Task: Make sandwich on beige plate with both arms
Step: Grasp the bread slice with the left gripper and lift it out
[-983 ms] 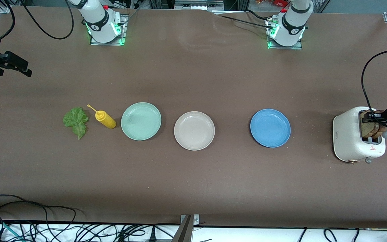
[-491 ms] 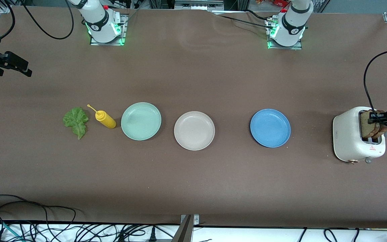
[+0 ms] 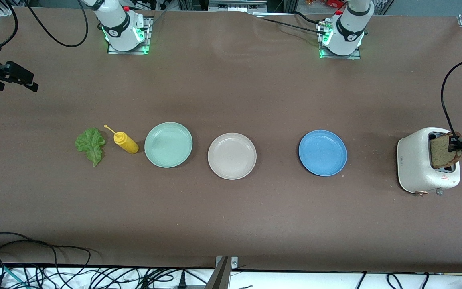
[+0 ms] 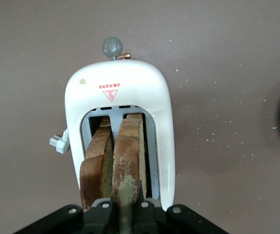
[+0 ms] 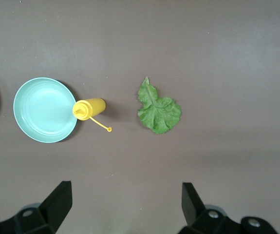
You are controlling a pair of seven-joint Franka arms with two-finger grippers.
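- The left gripper (image 3: pixel 455 143) sits over the white toaster (image 3: pixel 417 164) at the left arm's end of the table, its fingers pinched on the top edge of one bread slice (image 3: pixel 441 150).
- In the left wrist view the gripped slice (image 4: pixel 128 161) stands upright, partly raised out of its slot, while a second slice (image 4: pixel 95 168) stands in the slot just beside it.
- The step in hand appears to be drawing this first slice clear of the toaster.
- To do it well, the lift should run straight up along the slot, so the crust does not drag on the slot walls or tip the toaster.
- The grip holds only a thin strip of crust, so the slice may swing or tear; a steady, slow pull seems wise.
- The neighbouring slice stands very near the fingers and could be caught and pulled along.
- The beige plate (image 3: pixel 232 155) lies bare between the mint-green plate (image 3: pixel 168 144) and the blue plate (image 3: pixel 322 153), well apart from the toaster; the slice must travel over the blue plate to reach it.
- The right gripper (image 5: pixel 125 202) waits, spread wide, over the table at the right arm's end; the lettuce leaf (image 3: pixel 91 145) and the yellow mustard bottle (image 3: pixel 124 142) lie there beside the mint-green plate.
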